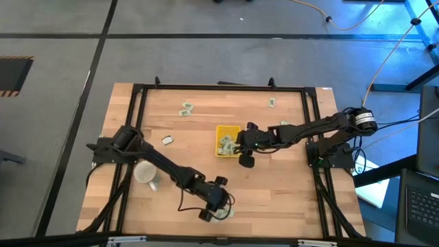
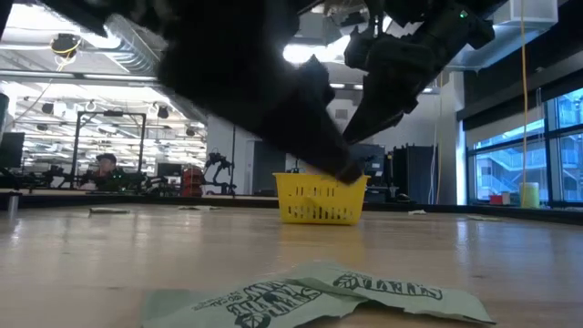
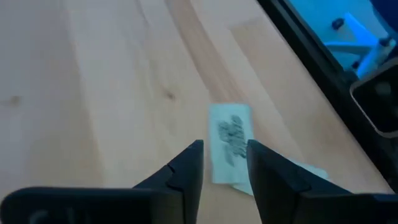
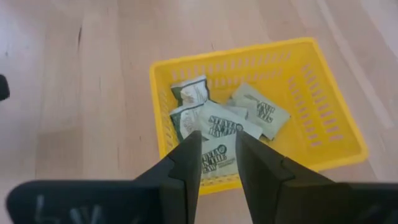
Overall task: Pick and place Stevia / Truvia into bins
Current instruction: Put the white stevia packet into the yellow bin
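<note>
Right pincer parted, empty, over yellow tray; left pincer parted, straddling packet near table edge.

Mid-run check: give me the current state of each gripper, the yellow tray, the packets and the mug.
Left gripper: open, over a packet lying flat near the table's front edge.
Right gripper: open, empty, above the yellow tray.
Yellow tray: upright, several packets inside.
Loose packets: flat on the table, still outside the tray.
White mug: beside the left arm; upright or tipped, cannot tell.

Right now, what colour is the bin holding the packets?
Bright yellow bin, clearest in the right wrist view.
</note>
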Controlling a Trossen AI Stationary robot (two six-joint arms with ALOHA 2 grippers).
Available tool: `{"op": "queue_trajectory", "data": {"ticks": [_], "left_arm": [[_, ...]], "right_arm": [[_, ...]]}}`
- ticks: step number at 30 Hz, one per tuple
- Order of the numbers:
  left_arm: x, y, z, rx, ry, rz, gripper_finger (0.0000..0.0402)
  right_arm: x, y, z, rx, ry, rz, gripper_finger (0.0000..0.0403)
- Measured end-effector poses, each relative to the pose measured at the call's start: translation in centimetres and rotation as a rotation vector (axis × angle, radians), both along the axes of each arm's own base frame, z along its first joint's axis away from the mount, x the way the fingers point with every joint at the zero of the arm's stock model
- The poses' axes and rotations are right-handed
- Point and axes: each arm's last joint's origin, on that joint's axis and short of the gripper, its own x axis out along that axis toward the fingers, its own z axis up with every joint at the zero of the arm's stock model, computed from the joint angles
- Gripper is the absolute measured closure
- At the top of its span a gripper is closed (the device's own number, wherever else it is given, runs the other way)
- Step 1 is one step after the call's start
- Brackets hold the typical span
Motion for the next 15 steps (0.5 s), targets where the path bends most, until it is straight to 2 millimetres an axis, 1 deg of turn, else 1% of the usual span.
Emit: {"op": "queue_trajectory", "data": {"ticks": [3,5,9,15], "left_arm": [[-0.2,-0.6,-0.7,0.012,0.015,-0.013,0.0277],[-0.3,-0.8,-0.8,0.027,0.009,-0.016,0.0277],[-0.3,-0.8,-1.3,0.059,0.014,0.008,0.0289],[-0.2,-0.9,-2.8,0.064,0.041,0.013,0.0308]], "right_arm": [[0.0,0.0,0.0,0.0,0.007,0.0,0.03],[-0.1,0.0,-0.1,0.0,0.008,0.0,0.03],[-0.1,0.0,-0.1,0.01,0.007,-0.011,0.03],[-0.1,0.0,-0.1,0.017,0.011,-0.019,0.03]]}}
